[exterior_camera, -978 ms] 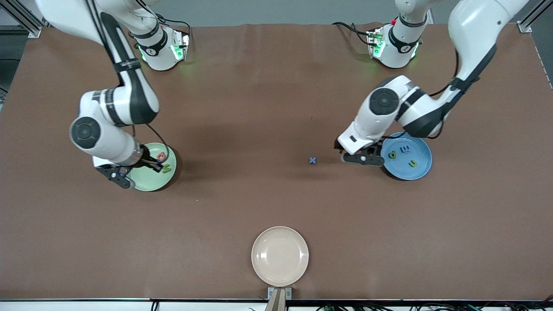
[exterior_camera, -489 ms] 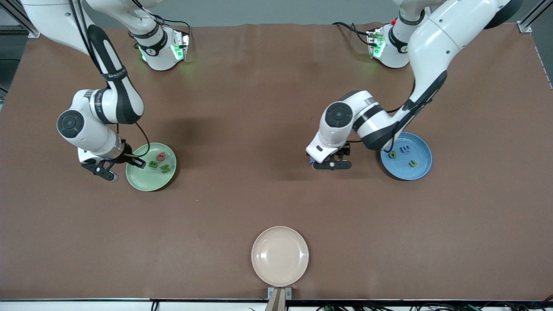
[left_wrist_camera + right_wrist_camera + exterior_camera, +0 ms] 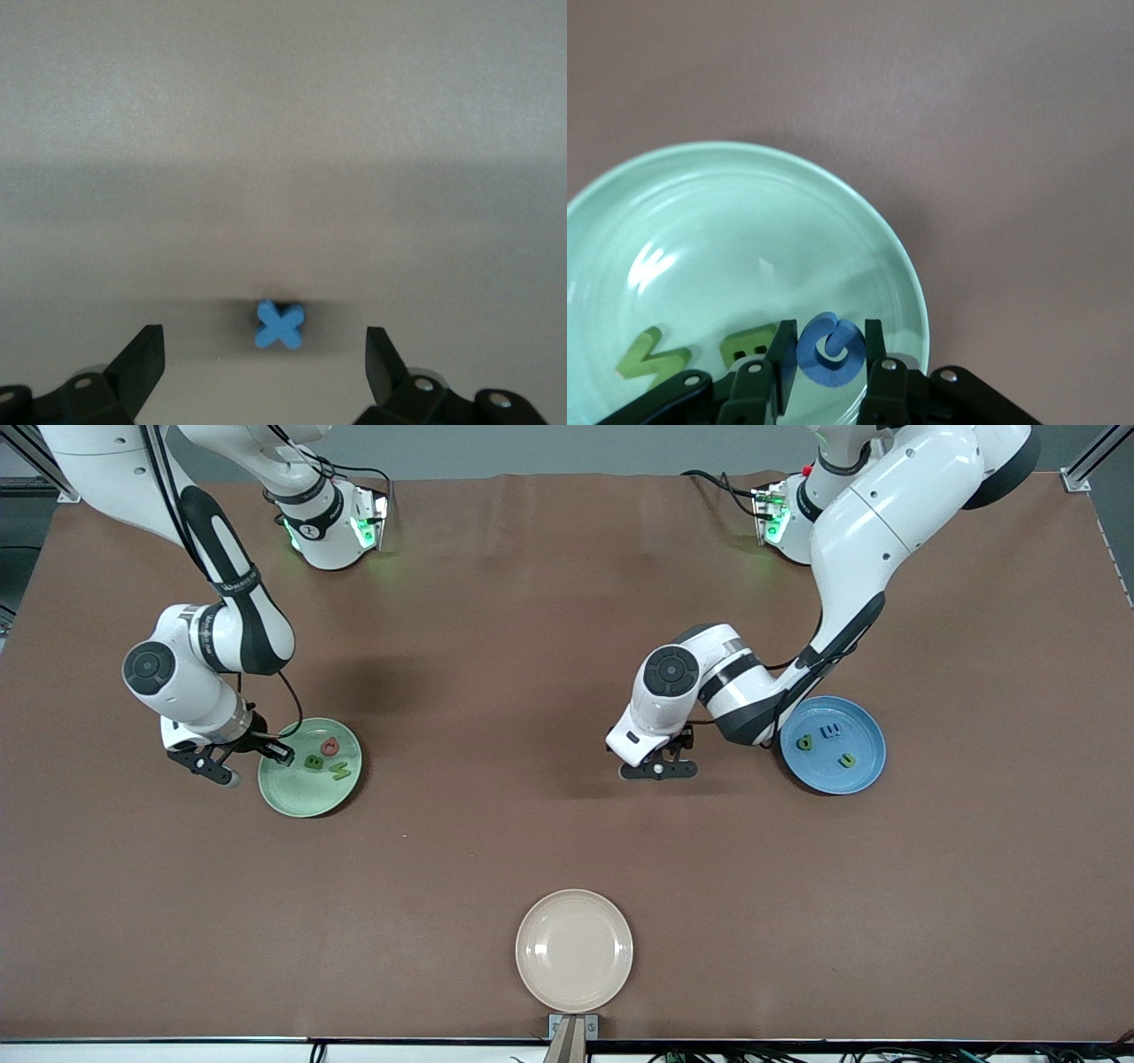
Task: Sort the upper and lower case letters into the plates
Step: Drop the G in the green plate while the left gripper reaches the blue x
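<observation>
Two hands at work! Over the pale green plate (image 3: 310,769), near its rim, the right hand (image 3: 824,372) is clamped on a blue letter (image 3: 828,351) above a green B (image 3: 313,762), red letter (image 3: 330,747) and green letter (image 3: 340,773). Best to open low so it doesn't bounce out. Mid-bench, the left hand (image 3: 264,359) hangs wide open over a blue x (image 3: 279,325); it should drop straight, centred, before closing. Sky blue plate (image 3: 864,775) waits beside it with three letters.
</observation>
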Robot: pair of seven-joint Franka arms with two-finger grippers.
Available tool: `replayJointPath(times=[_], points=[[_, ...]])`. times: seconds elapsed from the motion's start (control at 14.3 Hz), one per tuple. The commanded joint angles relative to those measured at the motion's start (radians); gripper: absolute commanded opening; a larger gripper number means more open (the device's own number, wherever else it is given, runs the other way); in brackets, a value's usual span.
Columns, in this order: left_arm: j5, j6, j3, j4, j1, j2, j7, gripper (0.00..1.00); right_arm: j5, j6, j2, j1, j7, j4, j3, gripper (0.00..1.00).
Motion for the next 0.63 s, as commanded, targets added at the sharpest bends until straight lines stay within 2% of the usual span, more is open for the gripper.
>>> replayJointPath(times=[0.0, 0.07, 0.21, 0.42, 0.56], points=[[0.007, 0.018, 0.024, 0.018, -0.024, 0.019, -0.002, 0.89, -0.014, 0.008, -0.009, -0.014, -0.001, -0.025, 0.017, 0.04], [0.007, 0.020, 0.033, 0.019, -0.031, 0.021, 0.000, 0.82, -0.014, -0.001, -0.009, -0.014, -0.001, -0.025, 0.017, 0.17], [0.005, 0.023, 0.034, 0.019, -0.041, 0.024, 0.004, 0.70, -0.014, -0.029, -0.011, -0.010, -0.001, -0.020, 0.019, 1.00], [0.005, 0.024, 0.036, 0.019, -0.042, 0.030, 0.009, 0.58, -0.014, -0.118, -0.027, -0.009, -0.005, 0.013, 0.022, 1.00], [0.007, 0.024, 0.036, 0.021, -0.042, 0.036, 0.010, 0.57, -0.014, -0.212, -0.053, -0.009, -0.071, 0.070, 0.022, 1.00]])
